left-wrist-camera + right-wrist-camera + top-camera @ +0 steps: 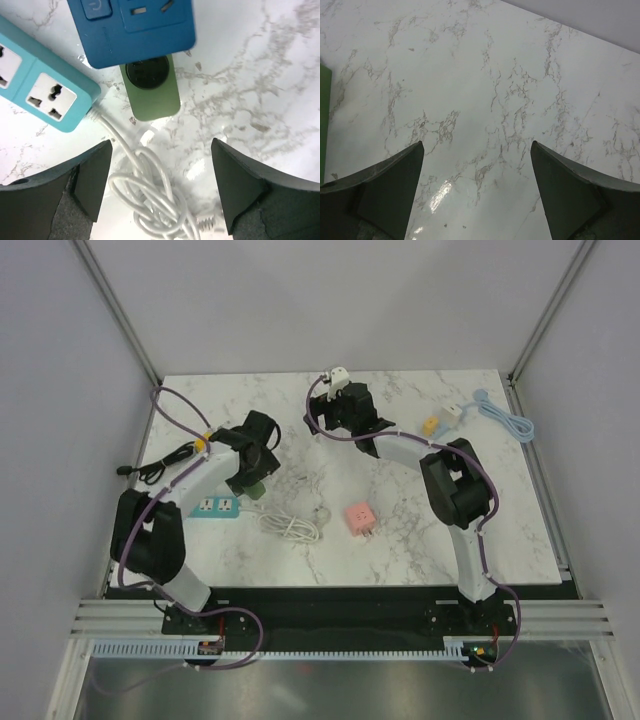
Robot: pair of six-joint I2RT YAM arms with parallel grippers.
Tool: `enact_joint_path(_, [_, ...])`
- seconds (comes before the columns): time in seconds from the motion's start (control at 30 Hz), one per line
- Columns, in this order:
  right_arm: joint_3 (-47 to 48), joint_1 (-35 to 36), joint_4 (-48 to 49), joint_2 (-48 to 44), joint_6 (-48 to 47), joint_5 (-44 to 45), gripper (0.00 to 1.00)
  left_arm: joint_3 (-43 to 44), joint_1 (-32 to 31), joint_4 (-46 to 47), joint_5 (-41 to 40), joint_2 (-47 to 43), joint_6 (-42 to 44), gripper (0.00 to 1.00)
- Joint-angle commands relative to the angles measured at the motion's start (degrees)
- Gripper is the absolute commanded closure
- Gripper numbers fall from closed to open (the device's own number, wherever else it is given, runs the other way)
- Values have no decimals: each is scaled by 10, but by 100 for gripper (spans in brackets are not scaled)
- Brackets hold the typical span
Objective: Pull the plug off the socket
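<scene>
Plug (152, 92), green with a round black face, lies on the marble bench (260, 90) against the dark blue socket block (135, 30), whose edge overlaps it; whether they are joined I cannot tell. The left tool (161, 150) hangs open and empty just short of it, probably to straddle it. The right tool (476, 150), also open and empty, waits over bare marble, out of the way.

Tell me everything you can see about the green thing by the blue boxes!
The green block is olive, round-cornered and looks like smooth plastic. A black round disc sits in its far half. It lies flat on the marble table. Its far end is hidden by the dark blue socket box. The white cable passes near one corner. The open left end effector hovers over it, not touching.
</scene>
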Motion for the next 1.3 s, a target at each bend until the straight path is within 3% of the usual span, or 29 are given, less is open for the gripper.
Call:
enact_joint_path(0.0, [27,0,-14,-6,26,5,4,-20,4,42,11,-86,87,13])
enact_joint_path(0.17, [22,0,-12,-5,71,-38,10,-41,56,79,90,-150,136,14])
enact_joint_path(0.37, [-33,5,67,-18,168,-125,18,-63,173,121,202,-157,184,18])
enact_joint_path(0.53, [-82,43,123,-26,190,-170,22,-60,211,156,263,-138,236,17])
enact_joint_path(0.63, [-83,69,127,-18,186,-192,32,-50,211,158,262,-112,239,16])
enact_joint_path(0.73, [-73,85,124,-9,186,-209,51,-50,211,157,252,-93,225,16])
enact_joint_path(0.77, [-68,90,121,-7,185,-215,61,-51,211,157,243,-83,215,15])
enact_joint_path(0.97, [-15,110,91,26,182,-257,93,-38,211,157,220,-56,196,14])
enact_joint_path(1.03, [3,113,87,43,190,-260,100,-31,211,159,220,-49,195,14])
enact_joint_path(1.27, [25,135,135,92,246,-275,100,-17,211,157,192,-25,197,14])
